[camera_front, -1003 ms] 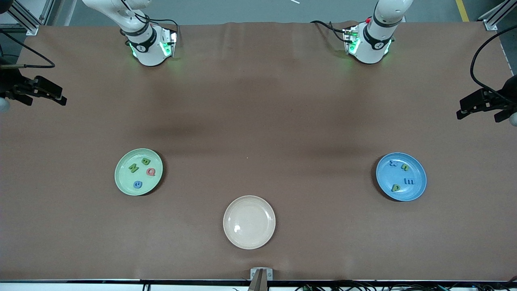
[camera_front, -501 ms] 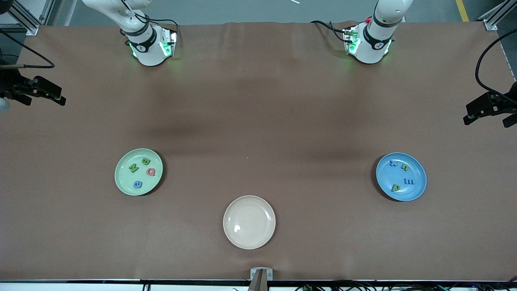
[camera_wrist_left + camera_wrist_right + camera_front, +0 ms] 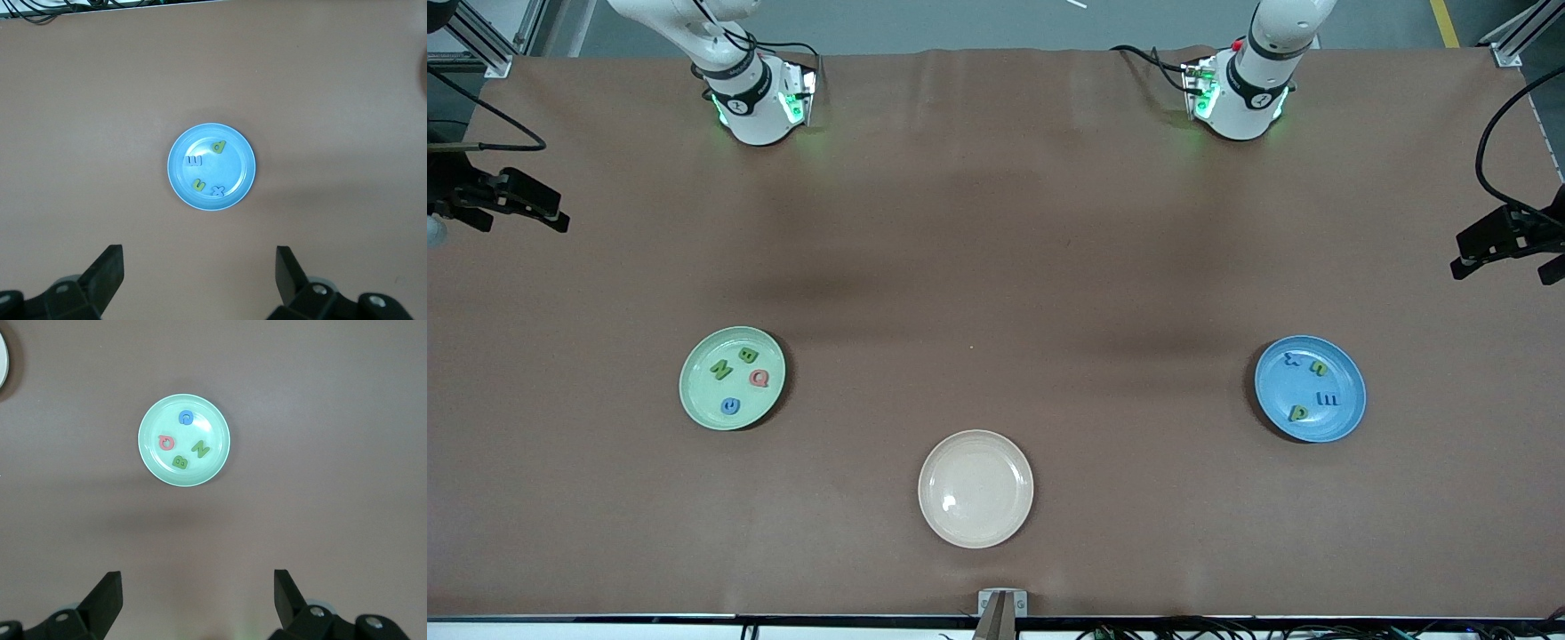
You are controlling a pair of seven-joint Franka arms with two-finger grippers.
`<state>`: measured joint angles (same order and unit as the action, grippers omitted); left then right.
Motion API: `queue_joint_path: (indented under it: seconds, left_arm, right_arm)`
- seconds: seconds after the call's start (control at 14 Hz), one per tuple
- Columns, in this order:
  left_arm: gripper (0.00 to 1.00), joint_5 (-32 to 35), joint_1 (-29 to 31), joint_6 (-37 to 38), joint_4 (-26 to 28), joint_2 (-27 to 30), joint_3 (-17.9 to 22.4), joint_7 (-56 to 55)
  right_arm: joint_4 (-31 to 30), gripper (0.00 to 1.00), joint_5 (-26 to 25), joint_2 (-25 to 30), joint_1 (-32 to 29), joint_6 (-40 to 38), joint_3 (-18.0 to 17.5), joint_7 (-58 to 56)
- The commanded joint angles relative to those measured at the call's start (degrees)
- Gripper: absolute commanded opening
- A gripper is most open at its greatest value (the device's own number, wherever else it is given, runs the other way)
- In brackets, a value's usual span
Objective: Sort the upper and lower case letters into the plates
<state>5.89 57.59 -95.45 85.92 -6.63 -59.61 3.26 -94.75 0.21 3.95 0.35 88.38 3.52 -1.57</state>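
Note:
The pale mint green plate (image 3: 698,391) lies toward the right arm's end of the table. It holds a green N (image 3: 720,368), a green B (image 3: 748,356), a pink-red Q (image 3: 759,378) and a blue letter (image 3: 730,406). The sky blue plate (image 3: 1276,391) lies toward the left arm's end. It holds a blue x (image 3: 1292,360), a green n (image 3: 1319,368), a blue m (image 3: 1328,399) and a green p (image 3: 1299,412). My right gripper (image 3: 520,218) (image 3: 197,590) is open, empty and high, well off the mint plate (image 3: 213,427). My left gripper (image 3: 1507,267) (image 3: 199,267) is open, empty and high, well off the blue plate (image 3: 237,167).
An empty cream-beige plate (image 3: 975,488) lies nearest the front camera, between the two other plates. The arm bases (image 3: 756,98) (image 3: 1240,93) stand along the table's edge farthest from the camera. A small metal bracket (image 3: 1001,604) sits at the table's front edge.
My left gripper has drifted a little farther out toward its end of the table. My right gripper has barely shifted. The plates and letters have not moved.

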Motion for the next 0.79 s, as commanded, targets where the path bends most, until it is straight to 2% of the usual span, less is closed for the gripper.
queue_joint_path:
  seconds: [0.0,0.5,0.64,0.72]
  left_arm:
    - [1.0,0.9,-0.1,-0.5,0.0,0.3,0.0,0.3]
    - [1.0,0.9,0.1,-0.5,0.0,0.0,0.3,0.3]
    - [1.0,0.8,-2.2,-0.5,-0.1,0.0,3.3,1.0]
    - [1.0,0.7,-5.4,-0.4,-0.1,0.0,6.4,1.1]
  right_arm:
    - [-0.1,1.0,-0.7,0.4,-0.7,0.2,-0.5,-1.2]
    - [-0.1,1.0,0.0,0.3,-0.8,0.1,-0.6,-1.3]
    - [0.0,1.0,0.0,0.3,-0.8,0.2,-0.6,-1.3]
    - [0.0,1.0,0.0,0.3,-0.8,0.1,-0.6,-1.3]
